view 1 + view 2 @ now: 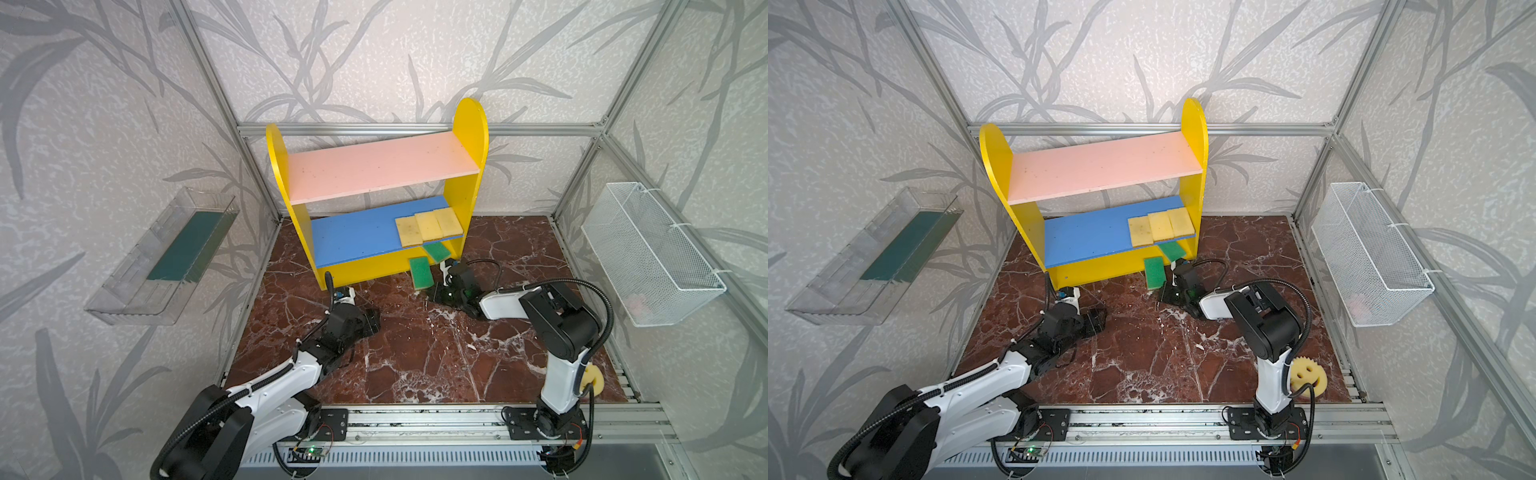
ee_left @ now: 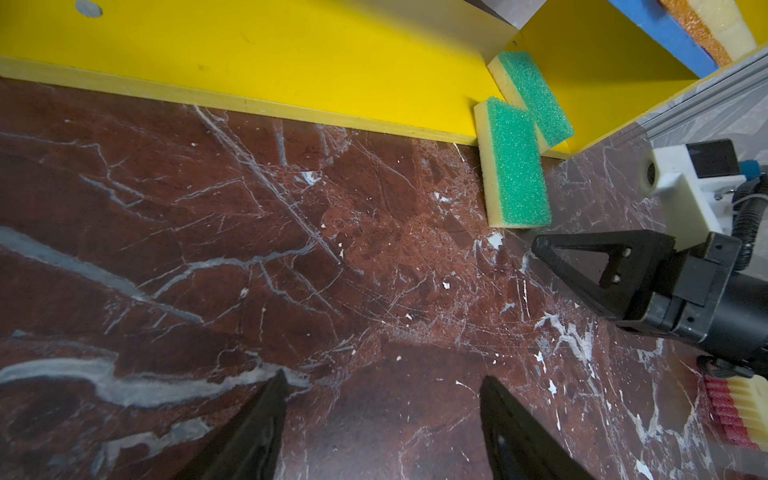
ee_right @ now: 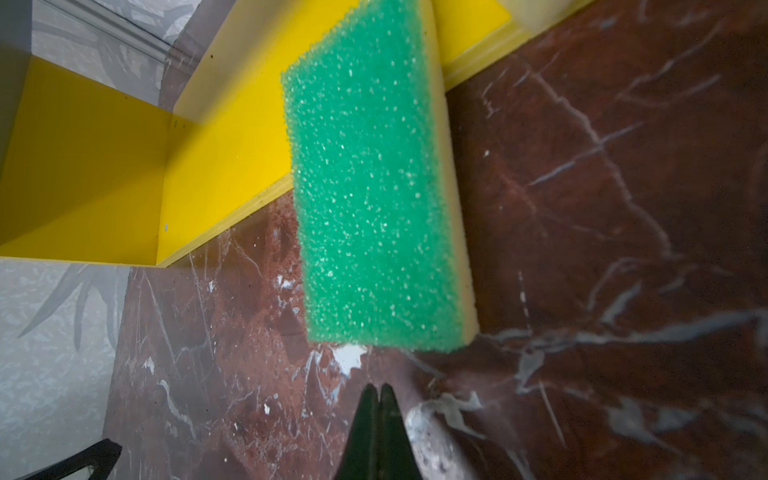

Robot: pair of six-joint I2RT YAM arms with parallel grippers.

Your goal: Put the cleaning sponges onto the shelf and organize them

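In a top view the right arm's white link (image 1: 559, 374) hides most of the round yellow smiley-face sponge (image 1: 593, 372). We cannot name the pale pink thing (image 1: 1357, 306) inside the white wire mesh basket (image 1: 1370, 257): too blurred. The blue middle board (image 1: 353, 237) covers the far end of one green-faced rectangular foam sponge (image 1: 437, 252). The left wrist view's edge cuts off a ridged pink-and-yellow piece (image 2: 739, 411).

We see a red-brown marble counter (image 1: 415, 357) veined in white, walled by grey leaf-patterned wallpaper (image 1: 374, 54) on an aluminium frame (image 1: 415, 129). On the left wall hangs a clear plastic tray (image 1: 124, 291) with a dark green liner (image 1: 183, 249); on the right wall, a white wire mesh basket (image 1: 623, 241)
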